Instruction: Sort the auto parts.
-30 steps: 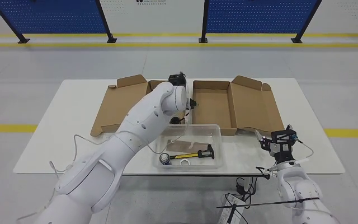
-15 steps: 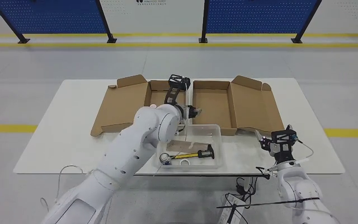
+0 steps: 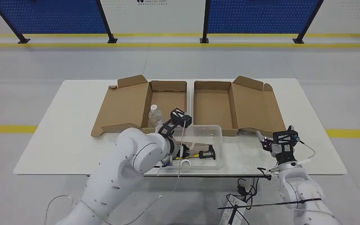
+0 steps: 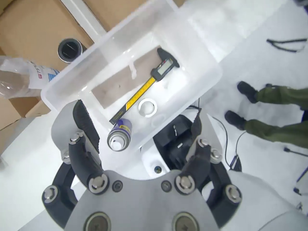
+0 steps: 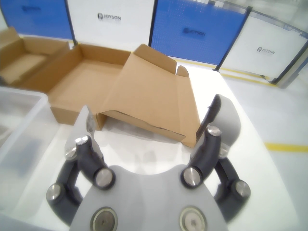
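Hovering above the bin's [image 4: 204, 56] near end, the left pincer [image 4: 138, 118] gapes empty. The can [image 4: 119, 135] sits right below in the bin's corner, and the caliper [image 4: 144, 87] slants away lengthwise beyond it. Well apart from the bin, the right pincer [image 5: 151, 106] is open too.

clear bin [image 3: 219, 140]: top open | caliper [image 4: 144, 88], can [image 4: 119, 137] on floor | left arm [image 3: 143, 157] overhangs near-left corner

top: overhead, down onto table [image 3: 56, 129] | left wrist: close above bin [image 4: 103, 38] | right wrist: low, facing cardboard box [image 5: 81, 80] | shared: bin
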You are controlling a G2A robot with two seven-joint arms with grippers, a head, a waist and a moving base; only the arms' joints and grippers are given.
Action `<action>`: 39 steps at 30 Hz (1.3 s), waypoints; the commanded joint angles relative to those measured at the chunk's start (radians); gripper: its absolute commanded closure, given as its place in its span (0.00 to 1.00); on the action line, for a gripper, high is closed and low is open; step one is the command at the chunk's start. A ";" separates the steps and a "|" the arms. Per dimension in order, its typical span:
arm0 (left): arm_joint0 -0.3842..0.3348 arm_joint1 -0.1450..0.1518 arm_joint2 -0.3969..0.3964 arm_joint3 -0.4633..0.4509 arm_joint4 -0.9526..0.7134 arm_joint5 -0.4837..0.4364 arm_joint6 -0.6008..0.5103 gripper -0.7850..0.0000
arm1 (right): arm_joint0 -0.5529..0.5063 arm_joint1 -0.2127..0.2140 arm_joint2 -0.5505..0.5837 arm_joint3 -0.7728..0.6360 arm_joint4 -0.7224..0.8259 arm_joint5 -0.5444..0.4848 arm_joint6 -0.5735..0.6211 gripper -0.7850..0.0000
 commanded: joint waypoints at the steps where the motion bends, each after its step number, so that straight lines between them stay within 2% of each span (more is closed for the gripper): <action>1: -0.008 0.004 -0.012 0.012 -0.029 -0.034 -0.046 0.00 | 0.000 0.000 0.000 0.000 0.000 0.000 0.000 0.00; 7: -0.055 0.028 0.003 0.113 -0.098 -0.118 -0.064 0.00 | 0.000 0.000 0.000 0.000 0.000 0.000 0.000 0.00; 13: -0.145 0.055 0.042 0.174 -0.197 -0.115 -0.064 0.00 | 0.000 0.000 0.000 0.000 0.000 0.000 0.000 0.00; 29: -0.143 0.057 0.041 0.177 -0.201 -0.118 -0.044 0.00 | 0.000 0.000 0.000 0.000 0.000 0.000 0.000 0.00; 36: -0.148 0.083 -0.014 0.135 -0.214 -0.259 -0.064 0.00 | 0.000 0.000 0.000 0.000 0.000 0.000 0.000 0.00; 39: -0.148 0.100 -0.010 0.119 -0.216 -0.328 -0.064 0.00 | 0.000 0.000 0.000 0.000 0.000 0.000 0.000 0.00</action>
